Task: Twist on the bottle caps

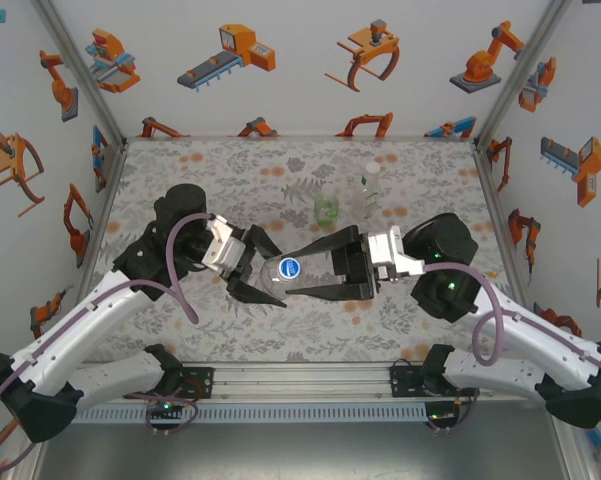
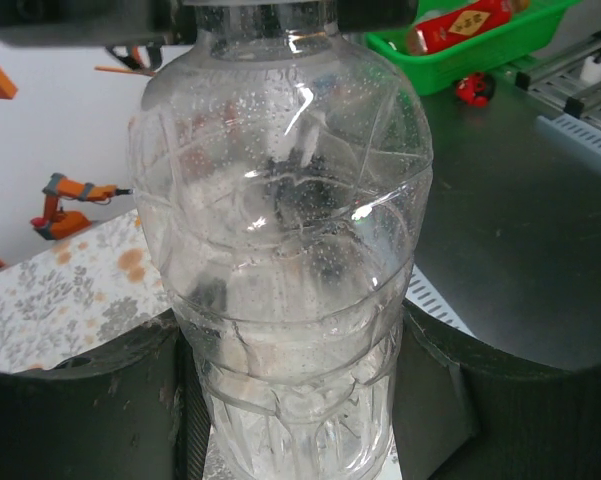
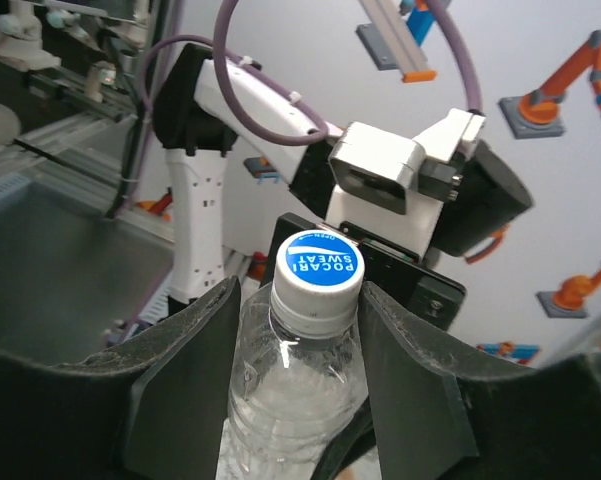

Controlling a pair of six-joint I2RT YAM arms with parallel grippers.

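Bottle cap [image 3: 320,265], blue, sits on the clear bottle [image 2: 280,250], which the left end effector [image 2: 295,400] clamps.
Right end effector [image 3: 300,300] narrowly flanks the cap, contact unclear. Just beyond it stand a green bottle [image 1: 326,208] and a capped bottle [image 1: 366,192], with open floral bench [image 1: 180,180] beyond the left one.

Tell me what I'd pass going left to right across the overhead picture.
left arm's black joint → blue-capped bottle → green bottle → colourless bottle → right arm's black joint
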